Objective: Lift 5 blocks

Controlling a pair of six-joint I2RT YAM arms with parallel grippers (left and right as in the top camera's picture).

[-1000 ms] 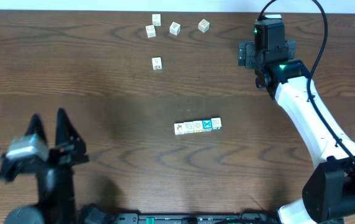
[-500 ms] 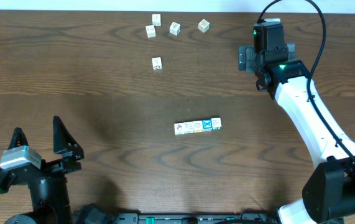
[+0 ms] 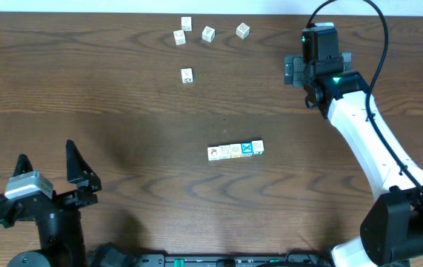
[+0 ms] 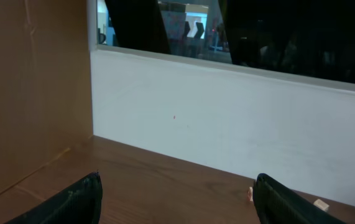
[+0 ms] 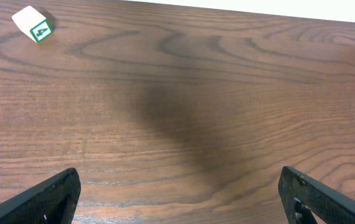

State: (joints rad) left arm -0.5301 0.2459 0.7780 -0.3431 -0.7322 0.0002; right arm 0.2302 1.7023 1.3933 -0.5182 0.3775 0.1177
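The five blocks [image 3: 235,150] are sitting touching in one row at the centre of the overhead frame, its long axis running left to right. The left gripper [image 3: 46,159] is hovering at lower left, fingers spread, roughly level with the row. The right gripper [image 5: 183,186], spread wide at upper right, is standing nearer.

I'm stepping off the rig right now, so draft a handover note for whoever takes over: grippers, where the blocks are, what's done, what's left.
Left gripper: open, empty, at the near left of the table.
Right gripper: open, empty, over bare wood at the far right.
Blocks: five in a touching row mid-table, neither gripper near them.
Done: the row is lined up.
Left: grip and lift the row, not yet begun. Spare cubes at the far edge are not part of it.
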